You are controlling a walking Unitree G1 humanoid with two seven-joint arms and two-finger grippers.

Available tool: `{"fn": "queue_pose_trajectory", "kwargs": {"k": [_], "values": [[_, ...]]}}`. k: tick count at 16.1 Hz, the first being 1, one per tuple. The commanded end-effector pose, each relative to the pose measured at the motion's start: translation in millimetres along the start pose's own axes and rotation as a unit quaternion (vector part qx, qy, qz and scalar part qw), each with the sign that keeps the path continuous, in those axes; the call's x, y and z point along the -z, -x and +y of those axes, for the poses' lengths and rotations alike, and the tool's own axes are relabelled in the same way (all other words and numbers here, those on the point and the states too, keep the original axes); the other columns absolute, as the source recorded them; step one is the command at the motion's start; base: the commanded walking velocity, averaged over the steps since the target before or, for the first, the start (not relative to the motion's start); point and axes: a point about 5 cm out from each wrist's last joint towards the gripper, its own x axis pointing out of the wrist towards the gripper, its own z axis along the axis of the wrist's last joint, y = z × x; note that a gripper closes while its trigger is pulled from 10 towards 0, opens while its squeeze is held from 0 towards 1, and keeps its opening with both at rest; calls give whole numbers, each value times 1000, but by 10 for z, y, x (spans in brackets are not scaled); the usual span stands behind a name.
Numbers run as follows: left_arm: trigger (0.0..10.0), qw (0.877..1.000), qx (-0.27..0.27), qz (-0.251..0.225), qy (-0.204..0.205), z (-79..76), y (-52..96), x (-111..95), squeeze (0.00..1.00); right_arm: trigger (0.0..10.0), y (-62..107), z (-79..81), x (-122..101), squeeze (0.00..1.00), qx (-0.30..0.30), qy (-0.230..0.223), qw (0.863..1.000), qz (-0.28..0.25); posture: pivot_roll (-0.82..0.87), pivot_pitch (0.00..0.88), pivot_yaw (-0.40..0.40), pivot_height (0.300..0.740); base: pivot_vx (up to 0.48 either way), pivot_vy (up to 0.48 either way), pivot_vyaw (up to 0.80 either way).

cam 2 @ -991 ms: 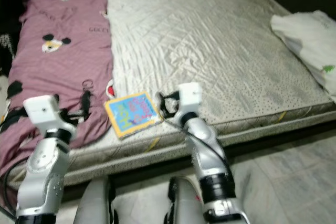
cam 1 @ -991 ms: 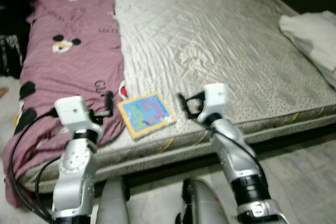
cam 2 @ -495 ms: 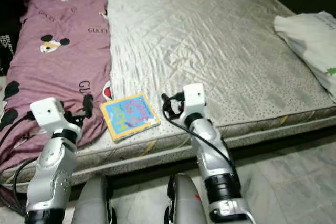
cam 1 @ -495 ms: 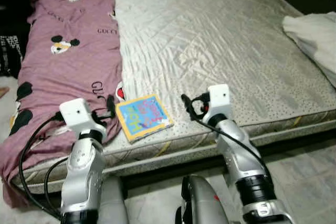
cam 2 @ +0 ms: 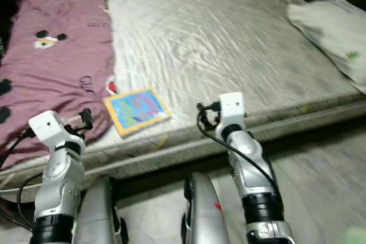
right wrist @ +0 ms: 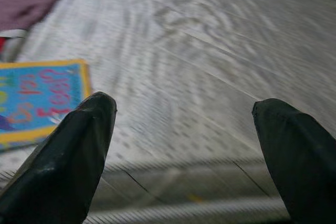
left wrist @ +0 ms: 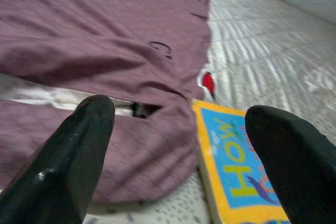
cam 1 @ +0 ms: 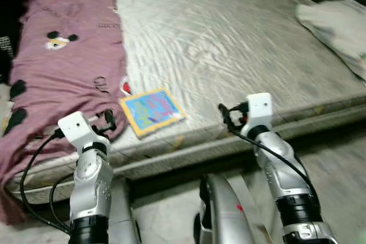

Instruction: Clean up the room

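From the head, a thin blue book with a yellow border (cam 1: 151,111) lies near the front edge of the silver-grey quilted mattress (cam 1: 229,38), beside a mauve cartoon-print blanket (cam 1: 57,67). The left gripper (left wrist: 184,145) is spread wide and empty, facing the blanket edge and the book. The right gripper (right wrist: 186,145) is likewise wide apart and empty, over the mattress edge with the book off to one side.

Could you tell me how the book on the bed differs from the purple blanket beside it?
The book is small, flat and stiff, blue with a yellow border; the blanket is large, soft and rumpled, purple with cartoon mouse prints. The book sits near the mattress's front edge, while the blanket runs the length of its left side and drapes over the edge. Both lie on the mattress, with the blanket's edge right next to the book.
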Motion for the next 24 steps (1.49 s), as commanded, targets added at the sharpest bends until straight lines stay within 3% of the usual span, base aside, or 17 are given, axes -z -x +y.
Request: {"fn": "queue_pose_trajectory", "kwargs": {"k": [1, 7, 13, 19, 24], "values": [[10000, 1000, -4, -7, 3, -29, -28, -22, 0, 10000, 43, -83, -33, 0, 10, 5, 1000, -3, -167, 116, -67, 536, 0, 0, 0], [10000, 999, -22, -20, 15, 15, -157, -72, 0, 10000, 137, -225, -9, 0, 23, 20, 1000, 6, -192, 119, -74, 536, 0, 0, 0], [10000, 996, -77, -3, 48, 147, -166, 66, 0, 10000, 240, -454, -43, 0, 44, 43, 998, 12, -224, 138, -87, 536, 0, 0, 0], [10000, 994, -95, 6, 50, 268, -293, 98, 0, 10000, 350, -490, -37, 0, 43, 52, 997, 21, -232, 155, -88, 536, 0, 0, 0], [10000, 996, -68, 24, 54, 207, -433, 114, 0, 10000, 364, -481, -86, 0, 46, 51, 998, 14, -249, 161, -82, 536, 0, 0, 0]]}}
